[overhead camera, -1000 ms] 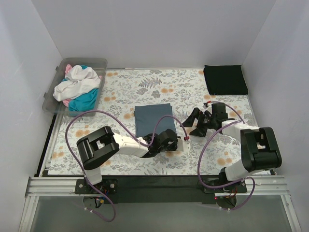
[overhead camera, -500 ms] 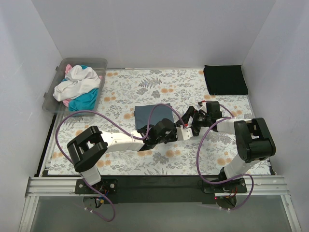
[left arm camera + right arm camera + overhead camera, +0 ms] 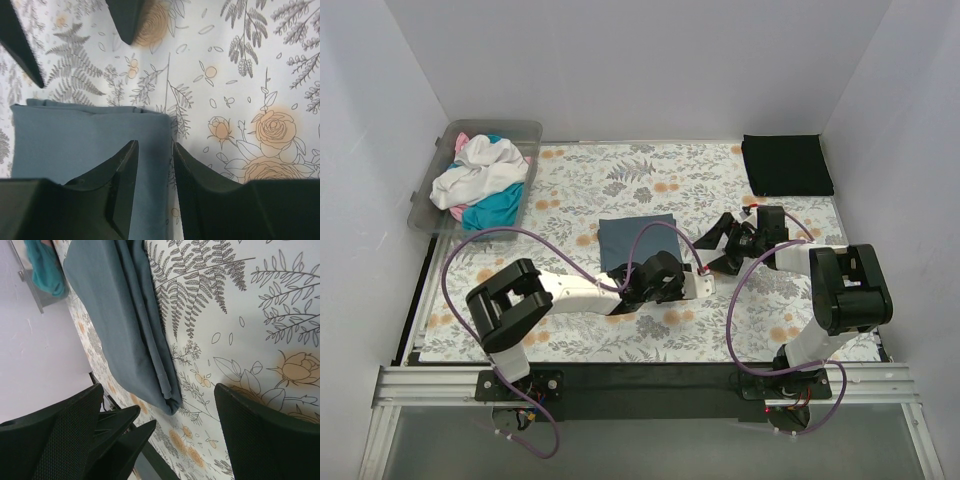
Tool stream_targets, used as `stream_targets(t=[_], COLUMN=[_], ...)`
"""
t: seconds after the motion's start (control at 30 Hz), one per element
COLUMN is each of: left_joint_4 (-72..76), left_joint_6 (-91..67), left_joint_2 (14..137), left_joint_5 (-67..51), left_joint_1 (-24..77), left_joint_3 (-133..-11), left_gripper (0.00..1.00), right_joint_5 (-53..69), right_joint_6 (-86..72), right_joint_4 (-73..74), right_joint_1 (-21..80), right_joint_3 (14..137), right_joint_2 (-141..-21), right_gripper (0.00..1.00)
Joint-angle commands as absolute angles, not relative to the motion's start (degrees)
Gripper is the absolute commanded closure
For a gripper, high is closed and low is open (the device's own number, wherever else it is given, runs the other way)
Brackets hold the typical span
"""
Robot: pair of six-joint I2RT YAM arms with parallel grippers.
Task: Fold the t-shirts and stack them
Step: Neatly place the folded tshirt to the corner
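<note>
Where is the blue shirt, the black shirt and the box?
blue-grey shirt (image 3: 632, 238), top view, middle of fold
black shirt (image 3: 787, 165), top view, its middle
clear bin (image 3: 490, 124), top view, far rim

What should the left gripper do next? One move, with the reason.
Probably close the left gripper on the blue shirt's edge: it straddles that edge near the corner, the shirt lies folded, and the black shirt waits at the back right.

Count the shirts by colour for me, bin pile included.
Slate blue-grey shirt, folded: 1
Black shirt, folded: 1
White shirt, in the bin: 1
Teal shirt, in the bin: 1
Pink shirt, in the bin: 1
Total: 5 visible; the bin pile may hide more.
</note>
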State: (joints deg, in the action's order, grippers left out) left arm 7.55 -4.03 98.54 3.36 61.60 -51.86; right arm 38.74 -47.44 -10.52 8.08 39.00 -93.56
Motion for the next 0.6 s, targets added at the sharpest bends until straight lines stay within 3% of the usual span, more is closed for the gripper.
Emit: stream_targets(t=[0.0,0.37,0.5,0.57], left_joint_4=[7.8,10.1,10.2,8.4], left_joint_6=[-2.5,-1.6,-2.5,-4.1], left_joint_2=[99.7,103.5,105.2,105.7], left_joint_5=[3.5,5.2,6.5,5.6], left_joint_1=[61.8,61.7,61.0,59.8], left_joint_3=[-51.3,-50.3,-51.8,-53.7], left_gripper=[0.67,0.69,0.82,0.96], right_joint_5=[38.7,39.5,39.6,39.6], right_joint_6=[-47.8,-47.5,-47.3,-46.8], right_joint_4=[-11.8,-11.8,-12.0,-12.0], right_joint_1=[8.0,7.9,8.0,7.9], right_joint_3=[40.2,39.4,38.8,38.6], right_joint_2=[-94.1,-94.1,-94.3,-94.2], right_gripper=[0.02,0.02,0.02,0.02])
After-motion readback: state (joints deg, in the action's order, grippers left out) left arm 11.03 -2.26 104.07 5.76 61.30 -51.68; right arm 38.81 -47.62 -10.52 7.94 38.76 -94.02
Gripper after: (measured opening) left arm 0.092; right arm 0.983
